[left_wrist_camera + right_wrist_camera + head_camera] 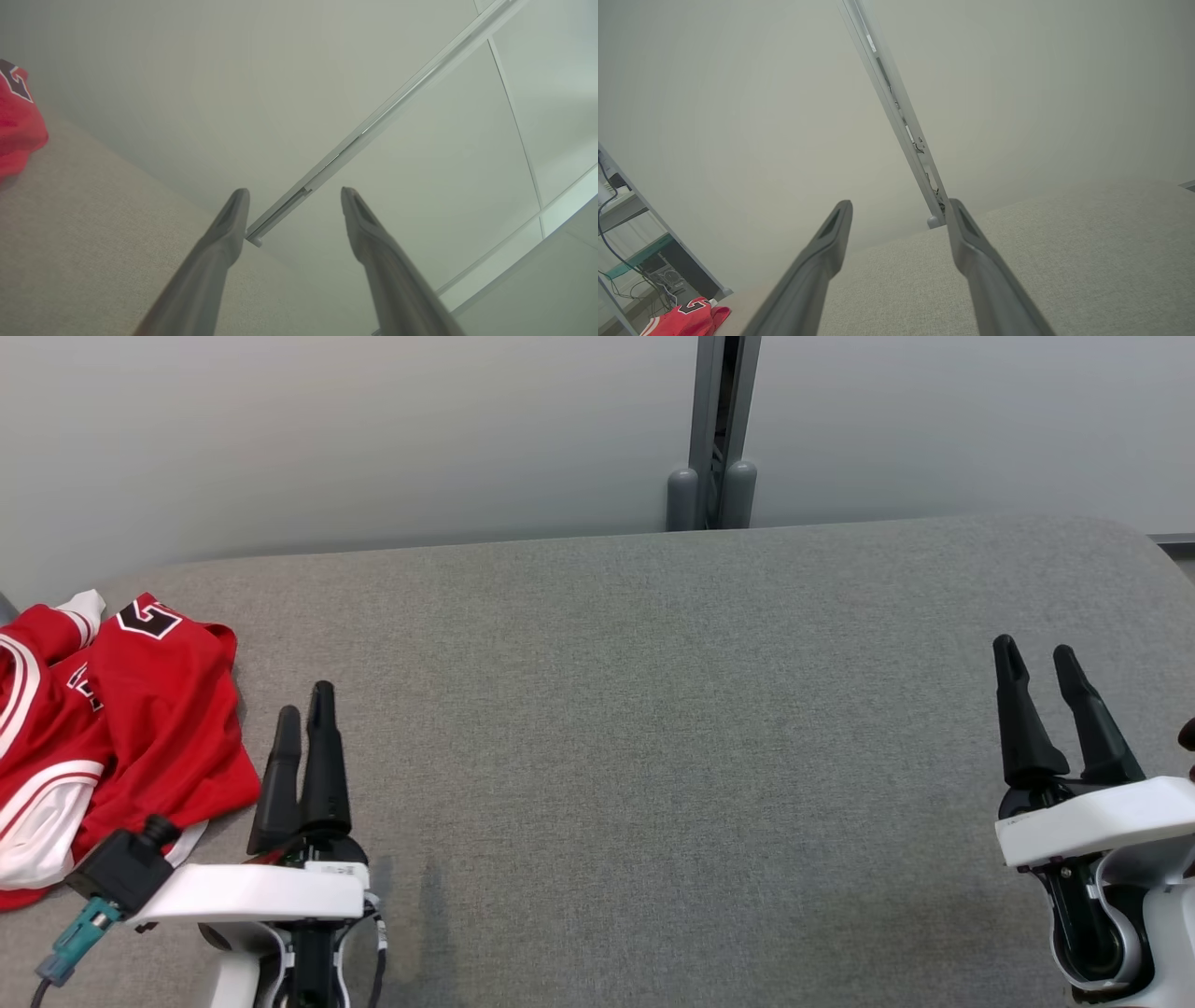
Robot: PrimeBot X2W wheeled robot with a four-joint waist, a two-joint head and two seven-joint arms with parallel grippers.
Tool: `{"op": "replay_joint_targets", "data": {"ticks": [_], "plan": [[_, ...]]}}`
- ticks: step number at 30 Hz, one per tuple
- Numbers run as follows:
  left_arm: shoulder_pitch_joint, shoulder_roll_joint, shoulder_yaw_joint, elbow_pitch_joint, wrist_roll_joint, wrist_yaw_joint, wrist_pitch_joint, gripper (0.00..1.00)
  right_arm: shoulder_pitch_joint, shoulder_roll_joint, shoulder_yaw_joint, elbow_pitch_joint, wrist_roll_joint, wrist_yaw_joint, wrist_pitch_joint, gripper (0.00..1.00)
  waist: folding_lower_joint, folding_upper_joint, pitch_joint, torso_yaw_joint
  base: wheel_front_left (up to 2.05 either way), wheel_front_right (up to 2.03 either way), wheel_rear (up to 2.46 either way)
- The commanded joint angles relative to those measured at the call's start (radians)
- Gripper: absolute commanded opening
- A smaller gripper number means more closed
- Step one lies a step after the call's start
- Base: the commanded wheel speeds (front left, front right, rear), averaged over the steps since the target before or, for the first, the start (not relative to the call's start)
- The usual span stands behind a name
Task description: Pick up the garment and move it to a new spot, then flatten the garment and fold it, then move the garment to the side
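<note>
Currently, left gripper (306, 700): the head view has it at 7 o'clock, seen edge-on, so the two dark fingers (322, 756) overlap. The left wrist view settles it: left gripper (294, 191) stands wide apart, and between the tips there is bare wall (187, 70) and a pale rail. The fingers grip nothing and their tips are off the cloth.

Right gripper (1034, 646): at 4 o'clock in the head view, its fingers spread in a narrow V. In its own wrist view the right gripper (900, 203) is likewise wide apart, with the grey table (1064, 256) and a metal post (896, 107) showing through the gap. It holds nothing.

Garment (140, 709): a red jersey with white trim and black lettering, crumpled in a heap at 9 o'clock on the table (653, 709), running off the view's edge. From the left fingers it lies at 9 to 10 o'clock, its hem just beside their base; the tips point past it. In the left wrist view the garment (16, 121) sits at 10 o'clock, apart from the fingers. From the right gripper it is well apart, at 8 o'clock in that wrist view (689, 319).
</note>
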Motion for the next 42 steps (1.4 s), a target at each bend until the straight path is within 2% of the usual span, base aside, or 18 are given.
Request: {"op": "replay_joint_targets", "data": {"ticks": [1,5,20,25,42], "plan": [[-0.003,0.004,-0.013,-0.031,0.057,0.017,-0.007,1.0,-0.024,-0.01,0.008,-0.03,-0.045,0.0,-0.018,1.0,0.0,0.0,0.002,0.0,0.0,0.0,0.0],[0.007,0.004,-0.058,-0.05,0.169,0.062,-0.011,1.0,-0.011,-0.002,0.018,-0.041,-0.107,0.0,-0.036,1.0,0.0,0.0,0.005,0.0,0.0,0.0,0.0],[0.035,0.005,-0.153,-0.036,0.495,0.17,-0.028,1.0,0.03,0.023,0.07,0.013,-0.297,0.0,-0.098,1.0,0.0,0.0,0.007,-0.01,0.0,0.0,0.0],[0.044,0.005,-0.162,-0.018,0.573,0.2,-0.033,1.0,0.042,0.026,0.083,0.032,-0.346,0.0,-0.118,1.0,0.0,0.0,0.005,-0.01,0.0,0.0,0.0],[0.057,0.006,-0.175,-0.025,0.727,0.259,-0.048,1.0,0.039,0.025,0.133,0.037,-0.435,0.0,-0.177,1.0,0.0,0.0,0.012,-0.008,0.0,0.0,0.0]]}}
